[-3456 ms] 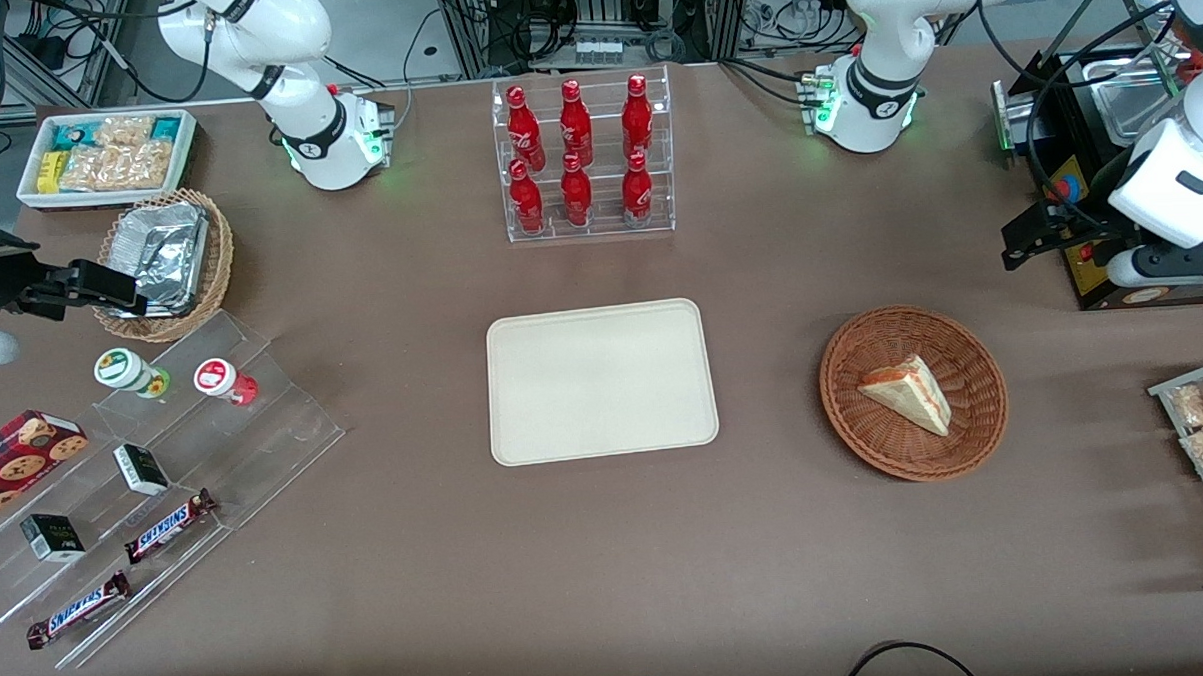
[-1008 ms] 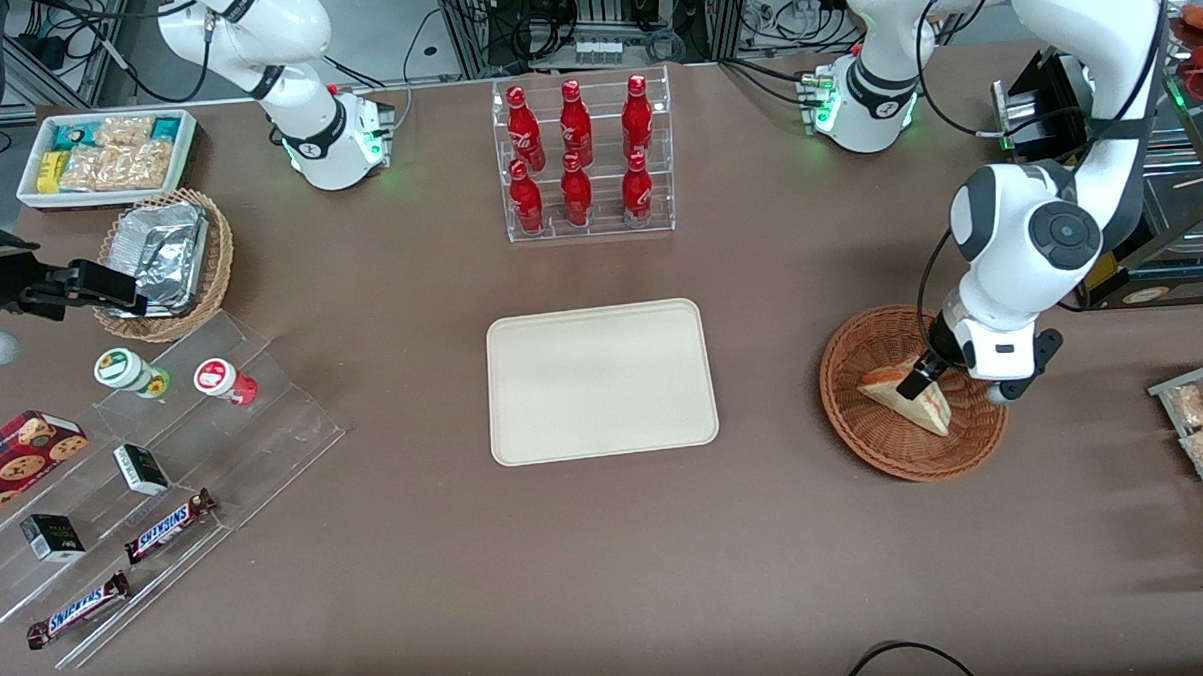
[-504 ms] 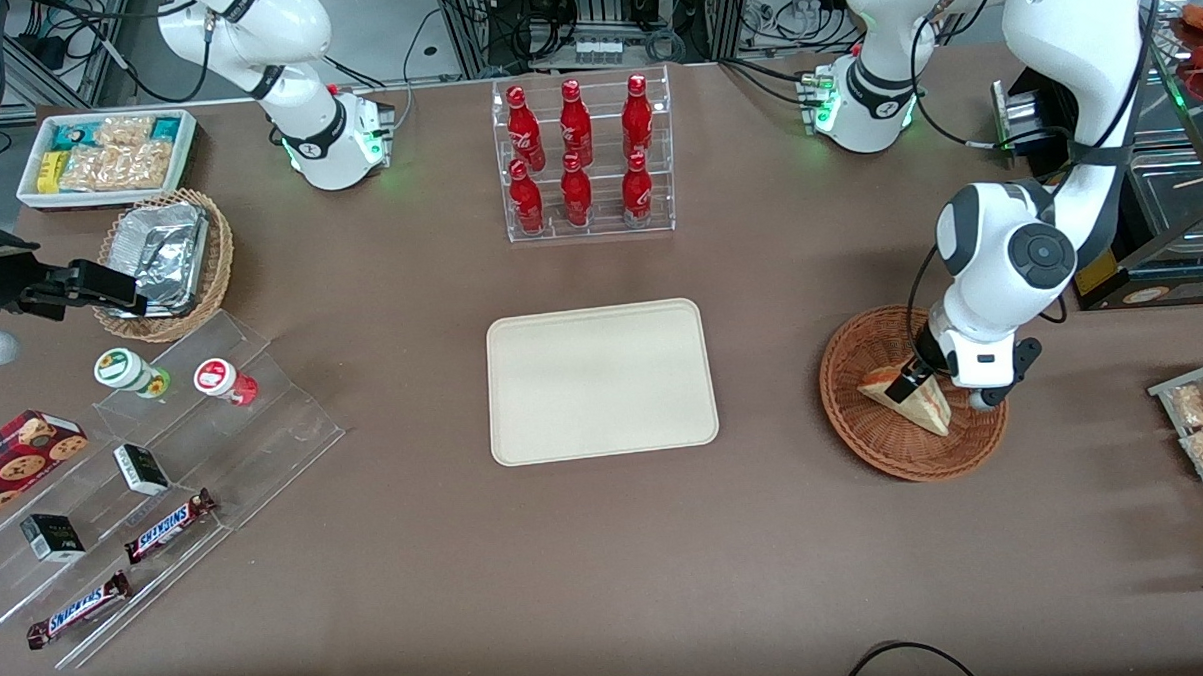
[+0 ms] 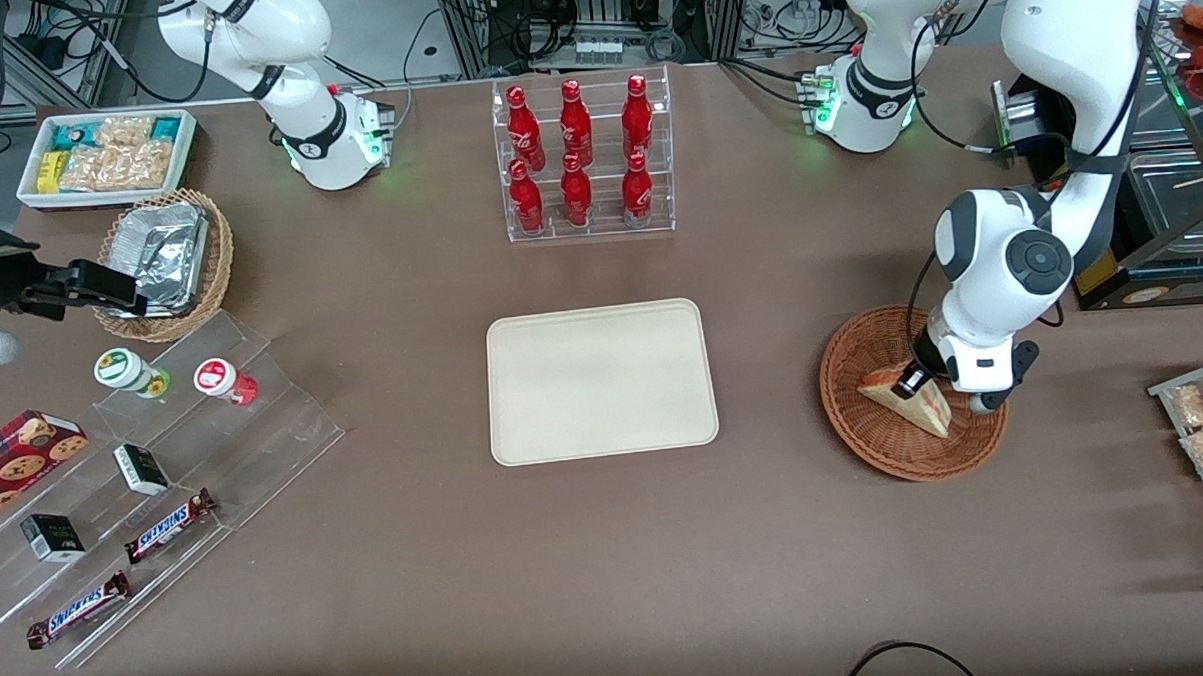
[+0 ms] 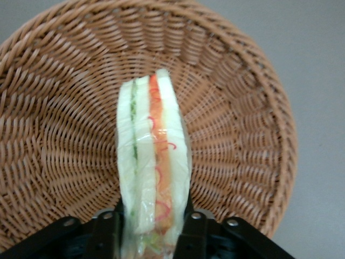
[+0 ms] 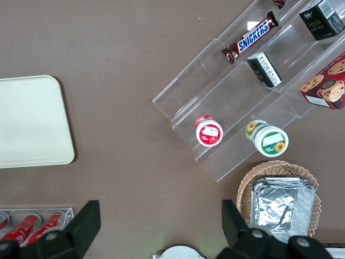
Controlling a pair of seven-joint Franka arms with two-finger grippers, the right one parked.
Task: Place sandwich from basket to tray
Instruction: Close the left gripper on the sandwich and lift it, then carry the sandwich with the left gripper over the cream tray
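We take the tray (image 4: 601, 380) as our ref pt: cream, flat, low rim, nothing on it, mid-table. Toward the working arm's end of the table from the tray sits the basket (image 4: 912, 392), reddish-brown wicker, well apart from the tray, w/ bare brown table (image 4: 768, 532) between them. The sandwich (image 4: 919, 399) is in the basket, standing on edge, w/ its red-orange filling stripe facing up in the wrist view. The gripper (image 4: 908, 379) is down in the basket, on the part of the sandwich farther from the front cam. In the wrist view the gripper (image 5: 152, 229) has its 2 black fingers (image 5: 108, 229) pressed against the 2 bread faces of the sandwich (image 5: 153, 178), 1 per side, so it's pinching the wedge; basket (image 5: 54, 135) weave shows all round it. The sandwich isn't lifted off the wicker yet; it's still resting on it. Farther from the front cam than the tray: clear rack (image 4: 585, 158) w/ 6 red bottles. Toward the parked arm's end from the tray: clear stepped display (image 4: 156, 474) w/ 2 Snickers bars, small cups & boxes; also a tan basket w/ foil container (image 4: 163, 258) and a white bin of snacks (image 4: 105, 155), both farther from the front cam than the tray.
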